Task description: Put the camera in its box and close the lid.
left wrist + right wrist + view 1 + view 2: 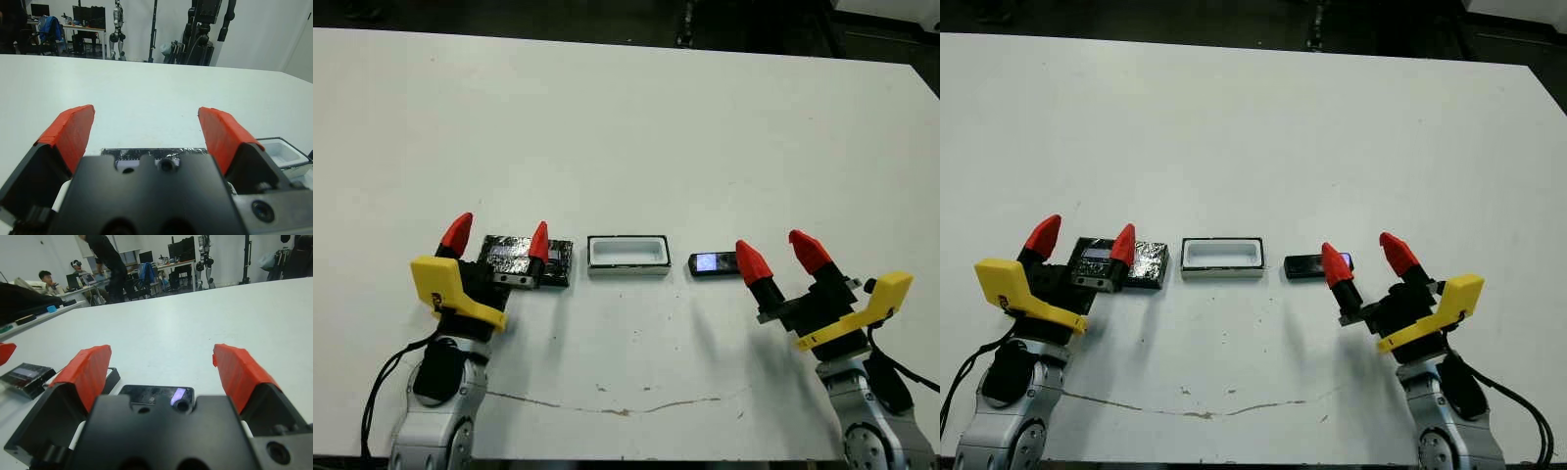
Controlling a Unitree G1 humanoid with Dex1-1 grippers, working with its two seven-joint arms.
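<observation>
1. Head views: the lid, the box and the camera lie in a row from left to right near the front of the white table, each apart from its neighbour. The left gripper hangs over the lid with its red fingers spread. The right gripper sits just right of the camera, fingers also spread, holding nothing.
   - Risk, as I judge it: the camera is a thin, flat slab lying face up. Fingers closing too high could skate over its edges or push it along the smooth table toward the box.
   - The box looks light, so a bump could shove it out of line.

2. Left wrist view: the spread red fingertips frame the lid's glossy, speckled silvery top. The box's thin black rim and white inside show at one side.
   - The slick lid may slip in a shallow pinch or land skewed on the rim.

3. Right wrist view: the camera's dark, shiny screen face with a bluish glint lies between the open fingers, untouched. People sit and stand beyond the table.
</observation>
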